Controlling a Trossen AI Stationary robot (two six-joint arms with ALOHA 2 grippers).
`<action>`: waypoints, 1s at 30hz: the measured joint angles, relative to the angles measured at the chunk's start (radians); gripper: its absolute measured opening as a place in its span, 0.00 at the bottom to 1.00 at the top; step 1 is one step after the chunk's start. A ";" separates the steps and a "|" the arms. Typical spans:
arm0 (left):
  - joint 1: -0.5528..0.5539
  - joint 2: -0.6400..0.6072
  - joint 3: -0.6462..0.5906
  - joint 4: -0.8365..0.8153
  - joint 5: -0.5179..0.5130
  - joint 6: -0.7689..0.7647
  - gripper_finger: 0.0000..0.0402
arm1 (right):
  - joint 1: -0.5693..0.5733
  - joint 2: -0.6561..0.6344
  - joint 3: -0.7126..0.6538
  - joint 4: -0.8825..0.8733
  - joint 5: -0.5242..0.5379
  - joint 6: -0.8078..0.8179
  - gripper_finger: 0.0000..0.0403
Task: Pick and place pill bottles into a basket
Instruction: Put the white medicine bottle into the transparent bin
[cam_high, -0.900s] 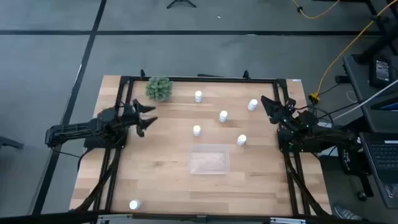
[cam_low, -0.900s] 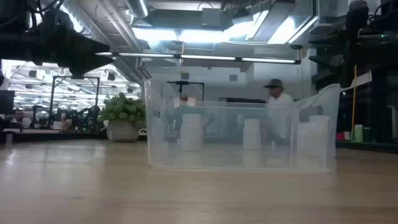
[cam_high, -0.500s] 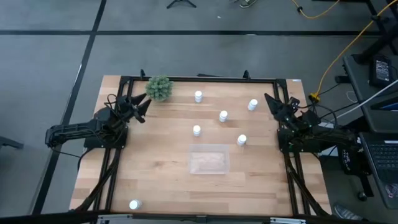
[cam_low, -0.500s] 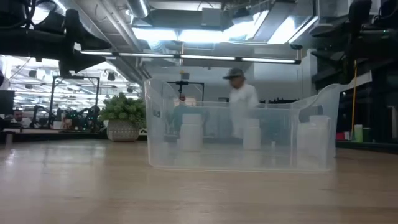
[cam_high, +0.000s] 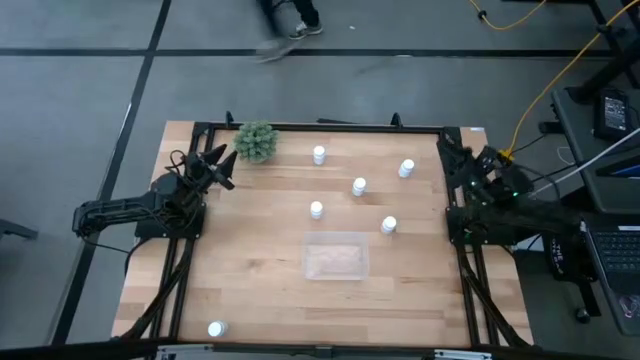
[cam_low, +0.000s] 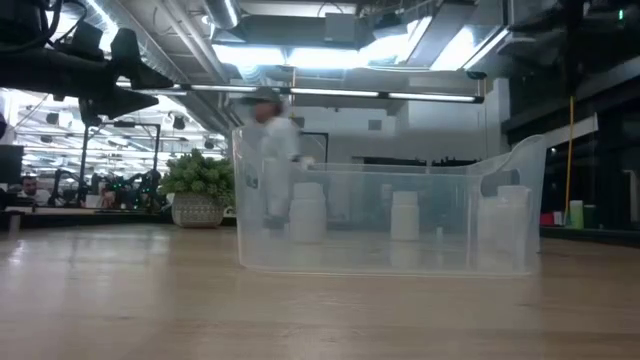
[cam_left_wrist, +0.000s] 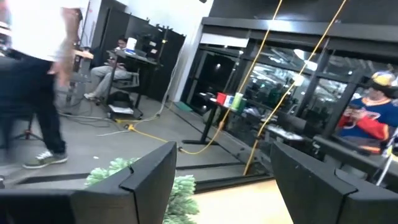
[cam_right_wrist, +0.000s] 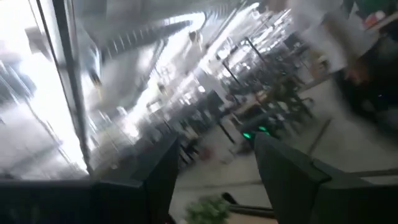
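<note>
Left gripper (cam_high: 222, 165) hangs at the surface's 10 o'clock edge, just beside the green plant (cam_high: 256, 141), its dark fingers (cam_left_wrist: 149, 180) spread apart with nothing between them. Right gripper (cam_high: 447, 152) is raised at the 2 o'clock corner over the frame rail; its fingers (cam_right_wrist: 283, 171) stand partly apart and hold nothing.

On the wooden surface (cam_high: 250, 260) the clear basket (cam_high: 336, 257) sits a little toward 5 o'clock of centre and looks empty from above. Five pill bottles (cam_high: 359, 186) stand upright and apart from one another in the half beyond the basket: one near 12 o'clock (cam_high: 319, 155), one toward 1 o'clock (cam_high: 406, 168), one between those two, one just off the basket's 11 o'clock corner (cam_high: 316, 209), and one just off its 1 o'clock corner (cam_high: 389, 226). A sixth bottle (cam_high: 215, 328) stands alone, well apart, at the 7 o'clock corner.

A person (cam_low: 268, 140) walks across the room behind the surface.
</note>
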 joint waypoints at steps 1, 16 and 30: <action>0.000 0.000 0.000 0.005 0.005 0.000 0.63 | 0.000 0.034 0.068 -0.088 -0.008 -0.021 0.53; 0.000 0.000 0.016 0.143 0.165 -0.109 0.63 | -0.003 0.643 0.971 -0.760 -0.068 -0.374 0.53; 0.000 0.000 0.016 0.078 0.178 -0.099 0.63 | -0.178 0.922 1.206 -1.315 -0.327 -0.228 0.58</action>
